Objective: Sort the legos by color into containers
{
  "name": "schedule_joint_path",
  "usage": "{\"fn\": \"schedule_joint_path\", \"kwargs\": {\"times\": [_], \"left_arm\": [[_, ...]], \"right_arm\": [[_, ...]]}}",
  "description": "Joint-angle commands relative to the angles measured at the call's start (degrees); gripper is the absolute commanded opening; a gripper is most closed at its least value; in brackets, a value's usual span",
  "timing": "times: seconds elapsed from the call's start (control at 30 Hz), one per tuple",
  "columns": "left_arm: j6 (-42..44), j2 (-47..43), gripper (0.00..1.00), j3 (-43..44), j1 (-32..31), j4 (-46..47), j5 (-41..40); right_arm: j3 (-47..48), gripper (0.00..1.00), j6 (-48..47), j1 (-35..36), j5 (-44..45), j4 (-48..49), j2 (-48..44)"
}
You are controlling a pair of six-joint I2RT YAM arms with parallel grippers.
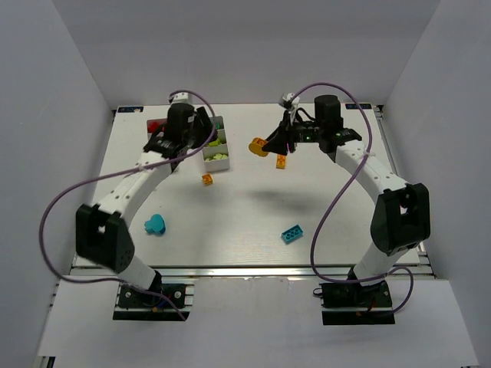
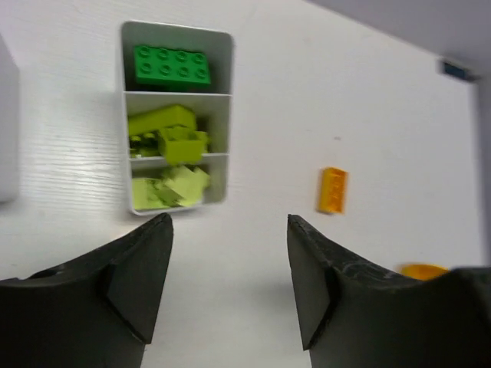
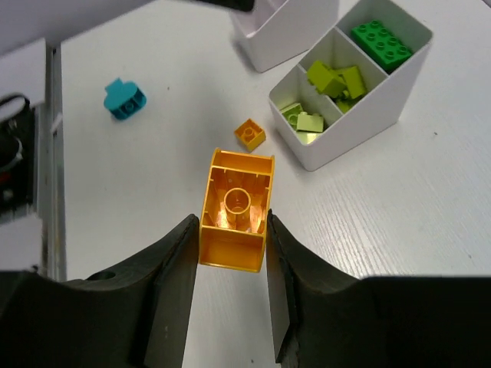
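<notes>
In the right wrist view my right gripper (image 3: 229, 224) is shut on an orange lego (image 3: 235, 211), its hollow underside facing the camera, lifted above the table. In the top view that gripper (image 1: 270, 144) hangs right of the trays. My left gripper (image 2: 230, 230) is open and empty, just short of a white container (image 2: 228, 115) that holds a dark green lego (image 2: 173, 65) and lime legos (image 2: 165, 130). The top view shows this gripper (image 1: 199, 130) over the containers (image 1: 203, 156). Loose orange legos (image 1: 207, 179) (image 1: 281, 161) and cyan legos (image 1: 156, 224) (image 1: 291, 233) lie on the table.
A second white container (image 3: 284, 34) stands beside the first; a red piece (image 1: 156, 124) shows near it behind the left arm. White walls close in the table on three sides. Purple cables loop off both arms.
</notes>
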Motion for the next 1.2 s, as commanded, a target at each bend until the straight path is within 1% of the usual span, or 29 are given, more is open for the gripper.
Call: {"fn": "schedule_joint_path", "kwargs": {"times": [0.0,0.03,0.07,0.1,0.13,0.17,0.2,0.23,0.27,0.3,0.37,0.4,0.47,0.5,0.53,0.57,0.6,0.63,0.67,0.73,0.8,0.83,0.87,0.93,0.97,1.0,1.07,1.1,1.17], "left_arm": [[-6.04,-9.24,0.71,-10.52,1.76,8.68,13.35],[-9.37,-12.3,0.73,-13.16,2.11,10.36,16.52],[-10.88,-13.72,0.76,-15.8,2.38,14.47,22.64],[-12.46,-15.04,0.81,-20.69,2.38,16.51,24.88],[-15.52,-17.49,0.82,-23.09,2.38,18.8,26.99],[-16.6,-18.65,0.85,-25.29,2.38,23.78,31.1],[-17.04,-19.88,0.88,-28.79,2.38,25.05,32.18],[-15.92,-22.24,0.88,-30.22,2.38,26.19,33.33],[-14.95,-23.57,0.89,-31.8,2.38,29.16,34.82],[-14.07,-24.97,0.9,-34.69,2.38,30.41,37.01],[-11.34,-28.48,0.92,-36.82,2.38,32.52,38.6],[-9.86,-29.37,0.92,-37.61,2.38,33.83,40.44],[-8.62,-31.04,0.92,-38.67,2.38,34.55,42.29],[-8.09,-31.4,0.92,-38.76,2.38,34.38,42.74],[-7.13,-31.66,0.92,-38.76,2.38,34.2,43.61],[-6.94,-31.84,0.92,-38.76,2.29,34.55,44.23],[-6.85,-32.1,0.92,-38.85,2.29,34.99,44.93],[-6.94,-32.28,0.92,-39.02,2.38,35.51,46.24],[-7.11,-32.37,0.92,-39.37,2.29,36.82,46.95],[-7.73,-32.63,0.92,-39.81,2.38,38.06,48.53],[-8.08,-32.63,0.92,-40.26,2.29,38.77,49.15],[-8.0,-32.81,0.92,-40.34,2.38,38.77,49.24],[-7.91,-32.9,0.92,-40.52,2.38,38.6,49.59],[-7.56,-33.33,0.92,-40.96,2.29,38.24,49.69],[-7.56,-33.51,0.92,-41.22,2.38,38.33,49.6],[-7.73,-33.69,0.92,-41.83,2.38,38.76,49.68],[-8.87,-34.12,0.91,-42.36,2.38,40.51,50.03],[-9.92,-34.21,0.91,-42.8,2.38,41.31,50.21],[-11.24,-34.3,0.9,-43.15,2.38,43.94,50.65]], "right_arm": [[-1.29,0.0,-18.41,2.0,-4.35,-5.76,-3.43],[-1.65,0.0,-24.18,2.27,-4.61,-6.55,-3.61],[-1.91,0.0,-26.5,2.97,-4.79,-7.34,-3.7],[-2.35,0.0,-28.26,3.15,-5.75,-7.35,-3.78],[-2.7,0.0,-31.41,3.32,-7.06,-7.53,-3.87],[-2.71,0.0,-32.05,3.41,-8.47,-7.44,-3.79],[-2.62,0.0,-31.54,3.5,-10.74,-6.4,-3.61],[-2.18,0.0,-30.66,3.59,-11.9,-5.78,-3.52],[-1.74,0.0,-28.31,4.02,-13.13,-5.34,-3.35],[-1.39,0.0,-26.54,4.46,-14.7,-4.55,-3.08],[-1.56,0.0,-21.8,5.86,-15.42,-2.62,-3.08],[-1.82,0.0,-14.64,6.22,-16.73,1.14,-2.99],[-4.01,0.0,-5.22,7.01,-18.49,7.38,-3.26],[-4.89,0.0,4.23,7.28,-19.63,10.81,-3.52],[-5.86,0.0,9.02,7.45,-19.9,17.89,-3.7],[-7.7,0.0,13.42,7.8,-19.99,21.44,-3.87],[-8.59,0.0,21.56,7.81,-19.91,24.87,-3.96],[-9.2,0.0,25.21,7.89,-19.91,28.04,-3.87],[-9.64,0.0,28.46,7.89,-19.91,33.64,-3.7],[-10.44,0.0,36.1,7.9,-19.64,37.8,-3.0],[-10.61,0.0,40.34,7.98,-19.82,43.17,-2.21],[-10.7,0.0,45.06,7.9,-19.99,45.45,-1.94],[-10.88,0.0,47.72,7.98,-20.17,50.43,-1.68],[-11.41,0.0,53.43,7.98,-20.43,56.25,-0.71],[-11.58,0.0,59.46,7.98,-20.61,59.15,-0.36],[-11.67,0.0,62.3,8.07,-20.7,64.92,0.6],[-12.02,0.0,69.41,7.98,-20.7,70.05,2.09],[-12.02,0.0,70.58,8.07,-20.7,73.12,2.36],[-12.37,0.0,70.95,8.33,-20.52,73.16,2.63]]}}
